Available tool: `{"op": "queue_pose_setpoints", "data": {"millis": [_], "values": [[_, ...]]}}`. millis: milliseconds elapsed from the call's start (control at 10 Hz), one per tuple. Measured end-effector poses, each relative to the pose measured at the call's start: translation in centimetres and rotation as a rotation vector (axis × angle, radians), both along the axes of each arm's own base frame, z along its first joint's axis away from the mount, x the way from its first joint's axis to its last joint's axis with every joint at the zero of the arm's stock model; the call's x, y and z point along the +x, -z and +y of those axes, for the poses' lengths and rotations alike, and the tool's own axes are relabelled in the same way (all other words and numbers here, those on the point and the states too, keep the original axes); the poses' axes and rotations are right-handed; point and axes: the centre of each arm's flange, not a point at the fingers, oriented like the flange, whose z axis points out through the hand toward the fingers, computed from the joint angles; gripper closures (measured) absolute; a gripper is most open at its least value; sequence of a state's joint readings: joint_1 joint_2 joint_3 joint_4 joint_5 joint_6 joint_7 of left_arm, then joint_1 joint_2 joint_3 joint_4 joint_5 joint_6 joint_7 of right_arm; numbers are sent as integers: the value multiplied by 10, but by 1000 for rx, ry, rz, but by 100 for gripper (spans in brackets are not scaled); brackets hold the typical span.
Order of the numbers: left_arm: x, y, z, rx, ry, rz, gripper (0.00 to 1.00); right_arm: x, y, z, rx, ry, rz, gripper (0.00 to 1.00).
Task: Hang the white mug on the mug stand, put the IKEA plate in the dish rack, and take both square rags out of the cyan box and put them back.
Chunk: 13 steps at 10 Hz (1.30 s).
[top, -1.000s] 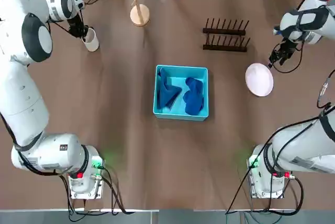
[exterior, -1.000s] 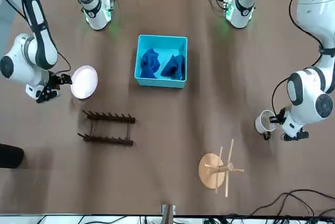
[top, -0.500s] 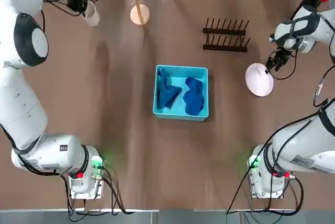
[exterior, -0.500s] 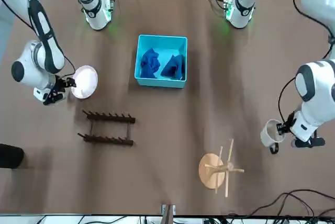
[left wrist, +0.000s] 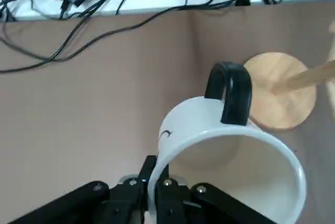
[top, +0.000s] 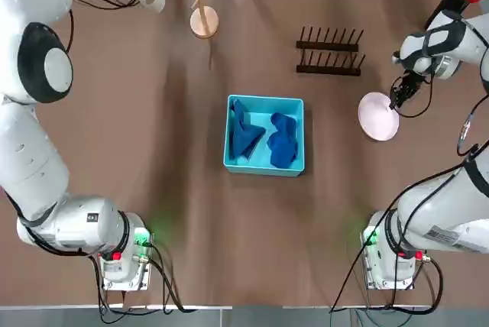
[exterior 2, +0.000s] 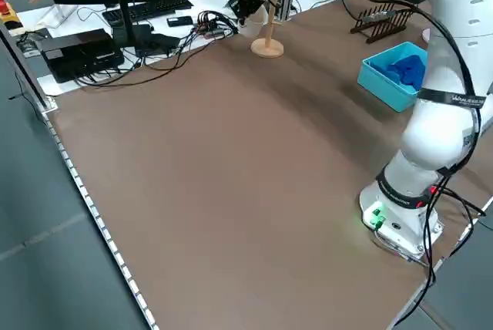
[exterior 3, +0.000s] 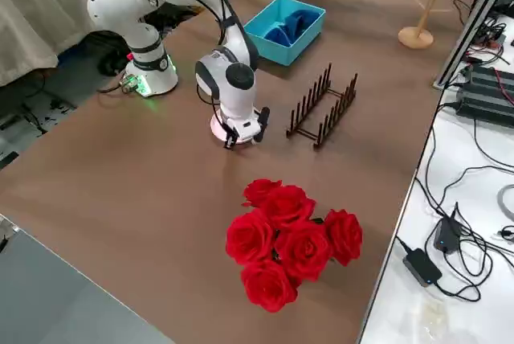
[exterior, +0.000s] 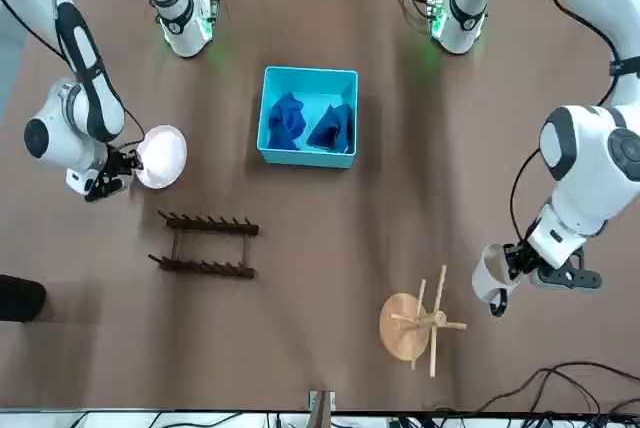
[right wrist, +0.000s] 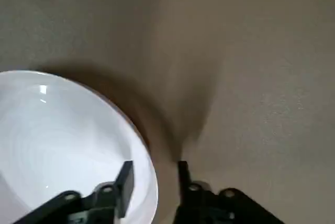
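One mug [left wrist: 183, 124] is pinched by left gripper [left wrist: 157, 167] near wooden stand [top: 204, 23], eleven o'clock; glossy plate [right wrist: 63, 135] is straddled by spread right gripper [right wrist: 155, 165], two o'clock.

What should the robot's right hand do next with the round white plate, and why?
Probably close the right gripper, because its open fingers seem to straddle the round white plate's rim, one over the plate, one outside it.

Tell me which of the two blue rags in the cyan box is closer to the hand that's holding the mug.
The rag on the left arm's side of the box, nearer the left hand; the other lies farther right.
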<state>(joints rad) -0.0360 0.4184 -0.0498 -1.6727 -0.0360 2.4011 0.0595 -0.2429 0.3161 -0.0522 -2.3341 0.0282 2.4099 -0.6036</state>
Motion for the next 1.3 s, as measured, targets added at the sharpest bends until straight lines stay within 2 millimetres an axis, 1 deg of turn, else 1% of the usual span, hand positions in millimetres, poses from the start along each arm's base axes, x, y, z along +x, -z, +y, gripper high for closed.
{"op": "queue_pose_setpoints", "data": {"millis": [100, 300, 400, 500, 700, 1000, 1100, 1200, 1300], "values": [[3, 3, -10, 12, 22, -12, 95, 0, 0, 0, 0, 0, 0, 83], [13, 5, -29, 29, 62, -32, 95, 0, 0, 0, 1, -1, 0, 86], [18, 6, -36, 28, 74, -39, 95, 0, 0, 0, 1, -1, 0, 93], [21, 7, -43, 24, 85, -43, 95, 0, 0, 0, 1, -3, 0, 96], [27, 6, -51, 19, 94, -57, 95, 0, -2, 0, 2, -6, -2, 97], [32, 5, -57, 15, 100, -72, 95, 1, -3, 0, 5, -7, 7, 97], [32, 7, -60, 15, 104, -71, 95, 3, -8, -1, 13, -8, 28, 97], [32, 11, -65, 14, 111, -72, 95, 10, -22, -2, 22, -10, 47, 97], [32, 15, -71, 12, 119, -77, 95, 20, -46, -4, 27, -12, 52, 97]]}}
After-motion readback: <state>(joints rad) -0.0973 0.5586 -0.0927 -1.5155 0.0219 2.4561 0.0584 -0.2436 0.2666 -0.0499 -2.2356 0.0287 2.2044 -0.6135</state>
